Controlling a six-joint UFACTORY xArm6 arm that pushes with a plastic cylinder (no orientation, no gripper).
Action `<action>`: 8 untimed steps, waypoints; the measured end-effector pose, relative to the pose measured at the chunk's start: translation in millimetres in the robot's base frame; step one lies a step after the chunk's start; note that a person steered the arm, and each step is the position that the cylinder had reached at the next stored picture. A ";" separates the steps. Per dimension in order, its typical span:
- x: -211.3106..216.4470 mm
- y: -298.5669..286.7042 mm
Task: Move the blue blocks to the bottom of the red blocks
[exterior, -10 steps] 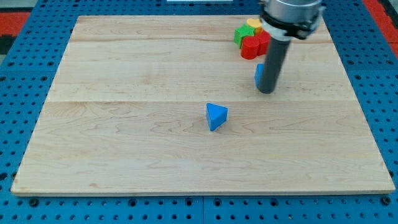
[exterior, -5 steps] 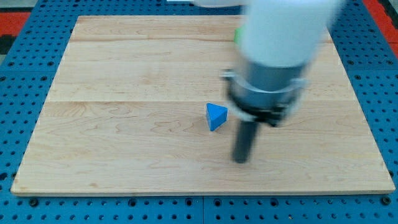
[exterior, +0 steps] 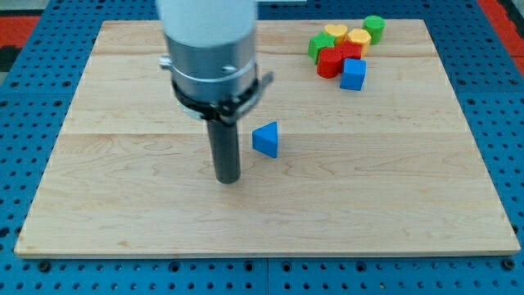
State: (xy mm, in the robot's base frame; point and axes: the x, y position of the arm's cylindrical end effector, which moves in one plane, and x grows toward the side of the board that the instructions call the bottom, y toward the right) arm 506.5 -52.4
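Note:
My tip (exterior: 228, 179) rests on the wooden board (exterior: 123, 205), left of and slightly below the blue triangular block (exterior: 266, 138), a short gap apart from it. A blue cube (exterior: 354, 74) sits at the view's upper right, touching the lower right of the red blocks (exterior: 336, 60). The red blocks lie in a cluster with green and yellow blocks. The arm's body hides part of the board above my tip.
A green block (exterior: 318, 46) lies left of the red blocks, yellow blocks (exterior: 346, 35) above them, and a green cylinder (exterior: 373, 26) at the cluster's top right. The board lies on a blue perforated table (exterior: 33, 98).
My tip swept from beside the blue cube at upper right, down and across to the left of the blue triangular block. The triangle shifted slightly up and left. The blue cube is now uncovered.

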 end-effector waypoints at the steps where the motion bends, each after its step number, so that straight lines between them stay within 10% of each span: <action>1: -21.6 69.8; 4: -60.1 22.7; 8: -153.0 121.9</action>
